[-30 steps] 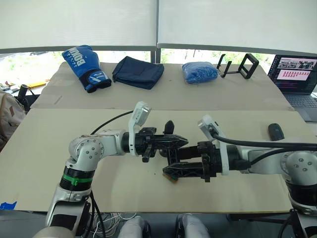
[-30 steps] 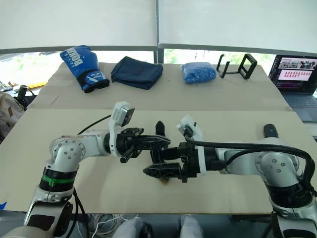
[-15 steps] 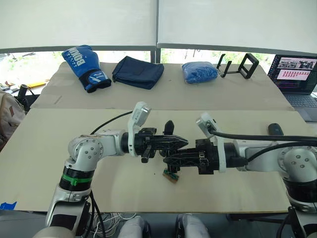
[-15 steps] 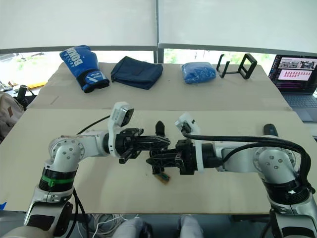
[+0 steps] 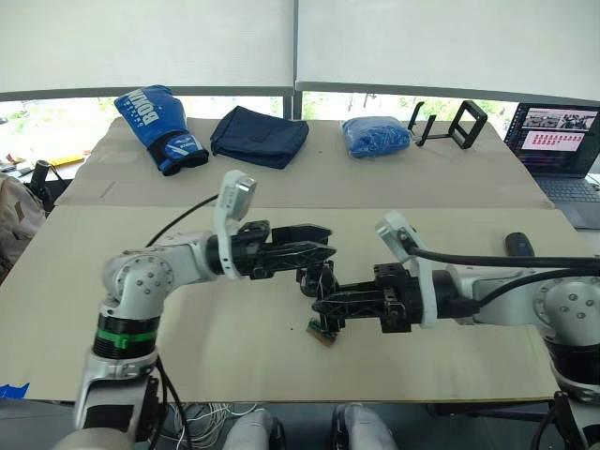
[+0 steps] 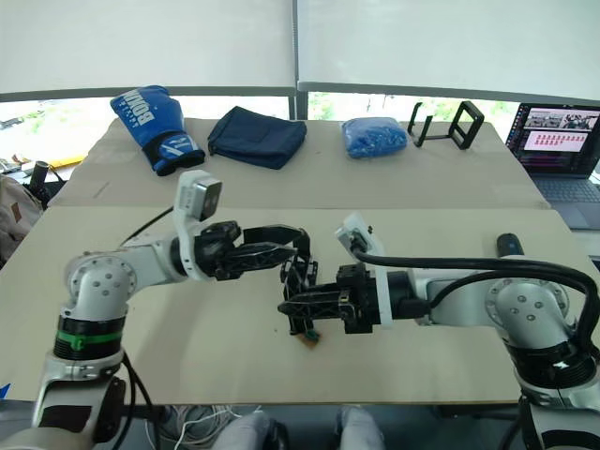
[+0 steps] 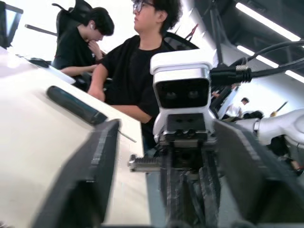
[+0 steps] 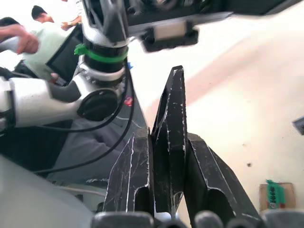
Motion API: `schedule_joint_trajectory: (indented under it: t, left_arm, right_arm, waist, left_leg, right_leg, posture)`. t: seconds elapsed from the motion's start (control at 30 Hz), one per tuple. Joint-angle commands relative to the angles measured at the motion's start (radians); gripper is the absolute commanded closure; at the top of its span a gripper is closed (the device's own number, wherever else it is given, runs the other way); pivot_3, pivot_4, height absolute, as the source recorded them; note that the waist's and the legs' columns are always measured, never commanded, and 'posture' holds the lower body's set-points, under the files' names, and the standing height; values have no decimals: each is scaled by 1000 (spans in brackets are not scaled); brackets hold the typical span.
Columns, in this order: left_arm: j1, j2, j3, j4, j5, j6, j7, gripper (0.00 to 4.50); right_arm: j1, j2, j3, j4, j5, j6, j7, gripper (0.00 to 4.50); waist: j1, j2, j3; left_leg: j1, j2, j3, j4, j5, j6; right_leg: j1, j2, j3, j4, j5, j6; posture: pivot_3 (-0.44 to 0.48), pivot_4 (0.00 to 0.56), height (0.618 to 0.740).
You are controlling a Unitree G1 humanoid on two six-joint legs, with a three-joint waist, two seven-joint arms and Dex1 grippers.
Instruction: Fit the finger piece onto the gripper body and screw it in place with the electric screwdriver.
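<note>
Right claw clamped on finger piece, left claw spread above it

My right claw [image 8: 166,142] pinches the small black wedge-shaped finger piece [image 8: 172,114], tip forward. My left claw [image 5: 314,242] hovers apart, just above the small black round-based gripper body [image 5: 319,281]. Thick dark cylindrical electric screwdriver [image 5: 519,246] lies on the pale bench [image 5: 234,347], well apart, by my right arm.

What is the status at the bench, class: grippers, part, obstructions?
Left gripper open, above the part. Right gripper shut on finger piece. Electric screwdriver lying untouched on the table. Green-brown block underneath.
</note>
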Motion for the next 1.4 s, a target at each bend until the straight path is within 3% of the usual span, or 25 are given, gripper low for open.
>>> schedule_joint_trajectory:
  t: [0.03, 0.17, 0.27, 0.37, 0.6, 0.73, 1.1, 1.4]
  left_arm:
    - [-6, 54, 11, 37, 98, -120, -103, 0]
    - [91, 190, -91, 244, 490, -635, -316, 0]
    - [132, 173, -94, 403, 602, -869, -342, 0]
    - [148, 155, -142, 511, 693, -998, -394, 0]
    - [78, -9, -176, 701, 752, -1108, -409, 0]
    - [20, -100, -195, 799, 792, -1158, -396, 0]
    - [-126, -244, -205, 1012, 858, -1211, -400, 0]
    - [-186, -292, -214, 1093, 909, -1300, -423, 0]
  right_arm:
    - [29, -18, -66, -35, -49, -39, 100, 4068]
    - [165, -1, -128, -9, -338, -213, 277, 4069]
    - [254, -17, -116, -4, -563, -389, 462, 4069]
    - [292, -8, -112, 37, -732, -546, 581, 4069]
    - [334, 88, -98, 93, -935, -810, 745, 4069]
    - [321, 151, -95, 135, -1010, -890, 745, 4069]
    - [366, 191, -79, 111, -1062, -915, 758, 4069]
    - [403, 196, -79, 74, -1059, -907, 747, 4069]
  waist:
    - [1, 0, 0]
    - [3, 0, -1]
    - [2, 0, -1]
    - [6, -1, 0]
    - [8, -1, 0]
    - [2, -2, 0]
    - [3, -2, 0]
    - [1, -2, 0]
  left_leg:
    - [0, 0, 0, 0, 0, 0]
    - [0, -1, 1, 0, 0, 0]
    - [-1, 0, 3, -2, 0, 0]
    - [-6, 0, 2, -1, 0, 0]
    - [-6, 0, 2, 0, 0, 1]
    - [-5, 0, 2, 1, 0, 2]
    - [-5, 0, 1, 3, 0, 3]
    - [-5, 0, 1, 6, -2, 5]
  right_leg:
    - [0, 0, 0, 0, 0, 0]
    - [0, 0, 0, -2, 0, 0]
    - [-2, 0, 1, -4, 0, 0]
    - [-5, 0, -1, -4, 0, 0]
    - [-5, 0, -1, -4, 1, 1]
    - [-4, 0, -1, -3, 1, 1]
    - [-4, -1, -1, 0, 1, 1]
    - [-4, -2, -1, 1, 1, 0]
  posture:
    - [0, 150, 740]
    - [0, 150, 740]
    - [0, 150, 740]
    - [0, 150, 740]
    - [0, 150, 740]
    - [0, 150, 740]
    - [0, 150, 740]
    - [0, 150, 740]
